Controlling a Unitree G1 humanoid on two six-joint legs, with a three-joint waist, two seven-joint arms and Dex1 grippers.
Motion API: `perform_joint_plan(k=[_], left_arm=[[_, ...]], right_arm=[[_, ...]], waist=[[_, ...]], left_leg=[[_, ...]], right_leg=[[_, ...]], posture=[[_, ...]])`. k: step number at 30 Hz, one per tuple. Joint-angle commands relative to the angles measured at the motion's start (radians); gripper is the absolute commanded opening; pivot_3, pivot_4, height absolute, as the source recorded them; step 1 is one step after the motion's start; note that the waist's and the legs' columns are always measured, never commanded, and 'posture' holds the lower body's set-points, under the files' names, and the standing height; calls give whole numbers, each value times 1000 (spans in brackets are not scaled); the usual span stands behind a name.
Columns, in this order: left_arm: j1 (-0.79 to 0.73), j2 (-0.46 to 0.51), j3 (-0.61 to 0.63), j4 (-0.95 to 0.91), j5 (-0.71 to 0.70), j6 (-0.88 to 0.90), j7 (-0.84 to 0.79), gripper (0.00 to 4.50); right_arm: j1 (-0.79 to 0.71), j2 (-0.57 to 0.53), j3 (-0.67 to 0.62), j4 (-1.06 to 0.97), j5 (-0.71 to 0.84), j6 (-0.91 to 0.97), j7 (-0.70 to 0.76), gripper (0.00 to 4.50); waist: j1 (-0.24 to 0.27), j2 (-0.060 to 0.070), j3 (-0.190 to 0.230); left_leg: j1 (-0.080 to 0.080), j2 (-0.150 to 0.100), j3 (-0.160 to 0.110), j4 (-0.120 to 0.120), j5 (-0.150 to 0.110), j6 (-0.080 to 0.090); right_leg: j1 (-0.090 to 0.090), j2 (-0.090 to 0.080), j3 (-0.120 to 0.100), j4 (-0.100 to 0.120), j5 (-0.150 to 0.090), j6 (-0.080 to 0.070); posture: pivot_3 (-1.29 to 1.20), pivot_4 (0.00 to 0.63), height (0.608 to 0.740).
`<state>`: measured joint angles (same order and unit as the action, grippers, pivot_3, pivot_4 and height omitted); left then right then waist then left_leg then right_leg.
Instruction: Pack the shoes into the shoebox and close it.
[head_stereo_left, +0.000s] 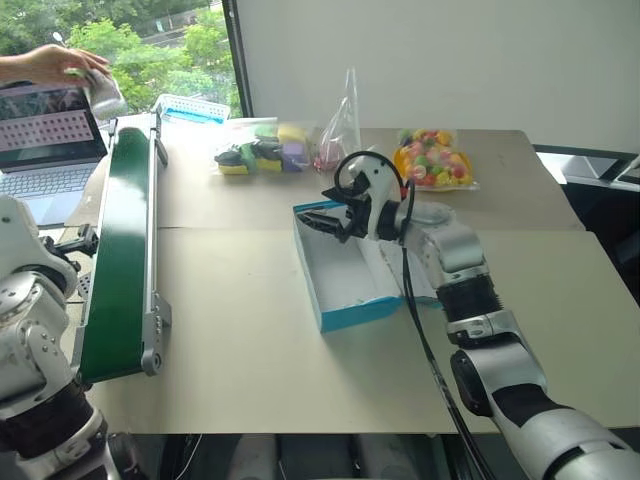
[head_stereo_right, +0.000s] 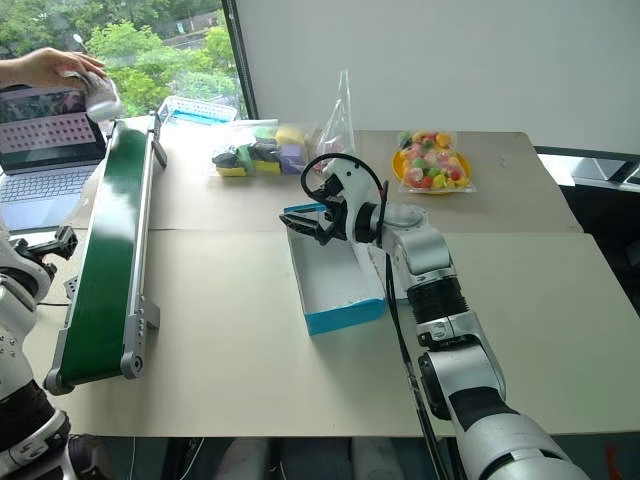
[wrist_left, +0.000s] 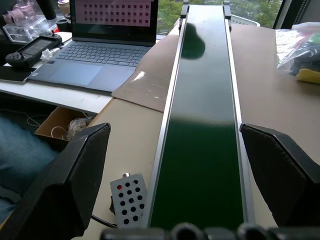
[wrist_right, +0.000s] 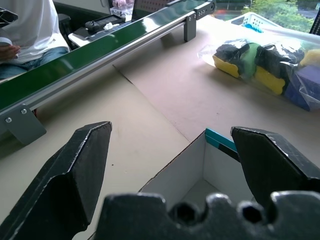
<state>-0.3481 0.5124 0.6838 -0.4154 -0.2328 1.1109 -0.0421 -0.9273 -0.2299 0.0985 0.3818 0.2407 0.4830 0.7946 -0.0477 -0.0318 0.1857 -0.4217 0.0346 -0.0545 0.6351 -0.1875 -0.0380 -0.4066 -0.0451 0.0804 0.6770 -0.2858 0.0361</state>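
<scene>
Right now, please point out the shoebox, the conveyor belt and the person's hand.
shoebox (head_stereo_left: 350, 312), left eye view, blue front wall.
conveyor belt (head_stereo_left: 118, 262), left eye view, green belt surface.
person's hand (head_stereo_left: 52, 63), left eye view, back of hand.

Item: bright-blue rectangular cardboard shoebox (head_stereo_right: 345, 318), white inside; one small pale shoe (head_stereo_left: 103, 97).

Box: open, upright on tan table, approx centre; long axis runs away from robot, slightly angled; interior looks empty where visible; lid not clearly made out. Shoe: pale grey-white, held in person's hand above far end of green conveyor belt, well apart from box; details too small to tell.
</scene>
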Motion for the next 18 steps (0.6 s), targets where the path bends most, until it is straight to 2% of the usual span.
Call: perform_joint_plan(k=[1, 7, 18], left_arm=[[5, 22, -28, -31, -11, -44, -33, 4471], [8, 10, -72, -54, -32, -42, -53, 4471], [70, -1, -47, -13, 21, -42, 12, 4471]], right_arm=[[-16, -1, -19, -32, 15, -7, 0, 4500], [-14, 4, -13, -30, 11, -7, -1, 4500], [38, 28, 10, -78, 16, 11, -10, 4500]], waist=[[2, 0, 0], [2, 0, 0], [-2, 0, 0]], left_leg=[[0, 0, 0, 0, 0, 0], [0, 0, 0, 0, 0, 0], [0, 0, 0, 0, 0, 0]], right_leg=[[0, 0, 0, 0, 0, 0], [0, 0, 0, 0, 0, 0], [0, 0, 0, 0, 0, 0]], posture=[[0, 150, 740], [0, 150, 740], [0, 150, 740]])
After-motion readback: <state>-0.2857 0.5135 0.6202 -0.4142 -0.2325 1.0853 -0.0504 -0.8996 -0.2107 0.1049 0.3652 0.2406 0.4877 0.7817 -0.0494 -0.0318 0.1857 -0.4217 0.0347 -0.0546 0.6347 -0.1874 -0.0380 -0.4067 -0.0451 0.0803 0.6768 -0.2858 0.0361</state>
